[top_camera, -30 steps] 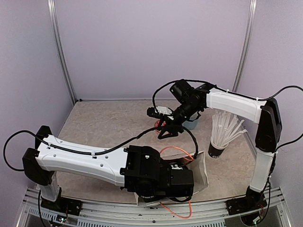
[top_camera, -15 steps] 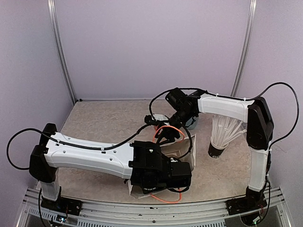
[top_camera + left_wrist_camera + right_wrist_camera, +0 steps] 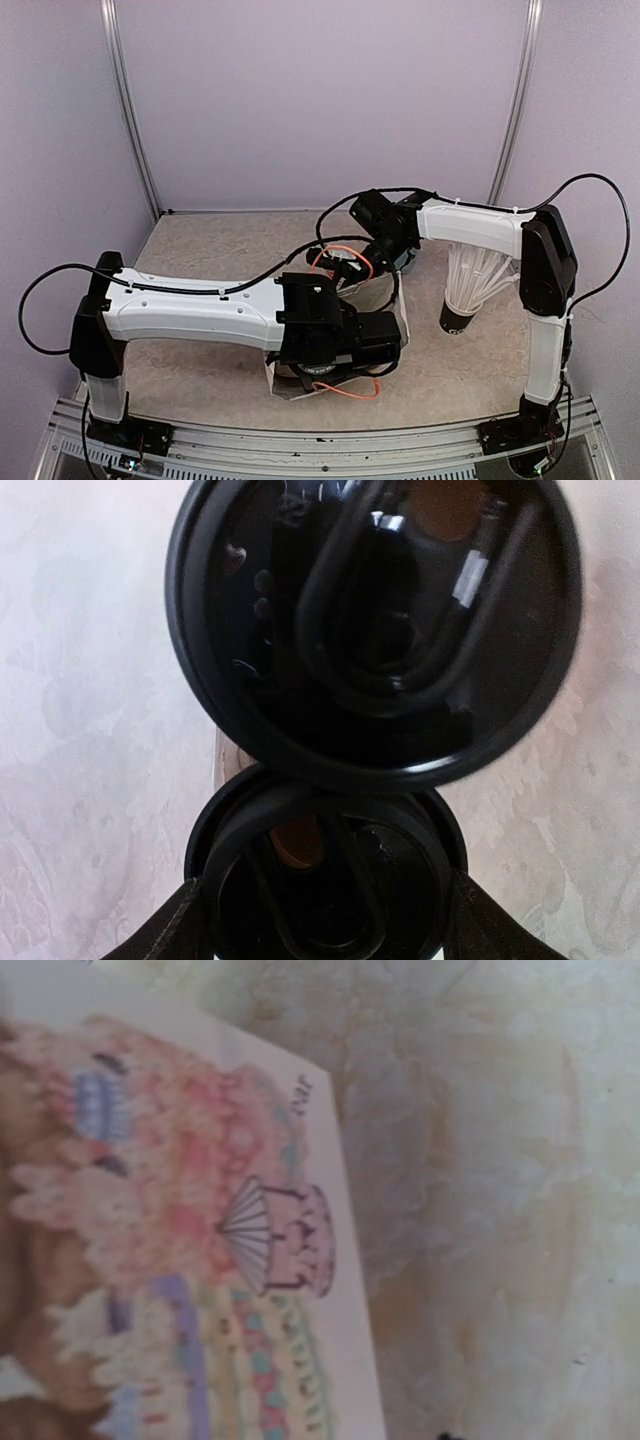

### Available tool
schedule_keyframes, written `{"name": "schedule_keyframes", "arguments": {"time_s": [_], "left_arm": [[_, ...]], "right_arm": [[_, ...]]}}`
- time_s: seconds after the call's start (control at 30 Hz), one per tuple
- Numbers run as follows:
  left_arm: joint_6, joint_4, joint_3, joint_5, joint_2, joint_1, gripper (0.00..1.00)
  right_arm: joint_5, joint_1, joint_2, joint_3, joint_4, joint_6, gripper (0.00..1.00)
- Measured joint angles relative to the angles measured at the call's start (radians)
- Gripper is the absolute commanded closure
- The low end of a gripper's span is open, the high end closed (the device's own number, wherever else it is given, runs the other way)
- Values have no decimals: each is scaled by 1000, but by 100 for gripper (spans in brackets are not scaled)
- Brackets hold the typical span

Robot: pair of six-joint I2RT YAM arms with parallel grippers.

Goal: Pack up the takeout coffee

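Left wrist view: two black coffee lids fill the frame; the lower coffee lid (image 3: 325, 865) sits between the fingers (image 3: 180, 930) of the left gripper (image 3: 325, 925), which stand wide and meet its rim on both sides, so I judge that cup clamped at its top; the upper coffee lid (image 3: 370, 630) overlaps it in the picture, and I cannot tell which of the two sits higher; neither cup body shows. In the top external view the left gripper hangs over the paper bag (image 3: 283, 385), whose orange handle (image 3: 355, 390) loops out at the near side; both cups are hidden under the wrist there. The right gripper (image 3: 352, 272) is at the far edge of the bag beside a second orange handle (image 3: 338, 262); its fingers do not show in its own camera, which sees only the cake-printed bag face (image 3: 200, 1240) and the table (image 3: 480, 1210); it is part open, and I cannot tell what, if anything, it holds. I judge the step in hand to be seating the clamped cup in the bag next to the other one. Procedure I would follow: hold the cup vertical; descend straight, with no sideways drift into the neighbouring lid; confirm no handle cord lies under the base; release only once the base bears on the bag floor; withdraw straight up so the fingers do not drag the lid off. The cup of straws (image 3: 462, 315) stands well apart to the right and needs no allowance.
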State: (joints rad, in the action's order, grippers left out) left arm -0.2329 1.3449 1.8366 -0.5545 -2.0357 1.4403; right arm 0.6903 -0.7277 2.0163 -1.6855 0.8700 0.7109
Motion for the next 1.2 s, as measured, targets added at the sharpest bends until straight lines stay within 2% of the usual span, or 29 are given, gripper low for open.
{"name": "schedule_keyframes", "arguments": {"time_s": [0.4,0.93,1.07,1.2], "left_arm": [[-5,-12,67,164,5,-112,38],[-51,-117,-16,335,66,-219,41],[-58,-118,-19,360,72,-233,37],[-70,-116,-18,372,74,-233,29]], "right_arm": [[6,0,0,13,47,24,51],[6,3,0,17,83,32,51],[6,5,0,17,83,32,51],[6,5,0,17,83,29,51]]}}
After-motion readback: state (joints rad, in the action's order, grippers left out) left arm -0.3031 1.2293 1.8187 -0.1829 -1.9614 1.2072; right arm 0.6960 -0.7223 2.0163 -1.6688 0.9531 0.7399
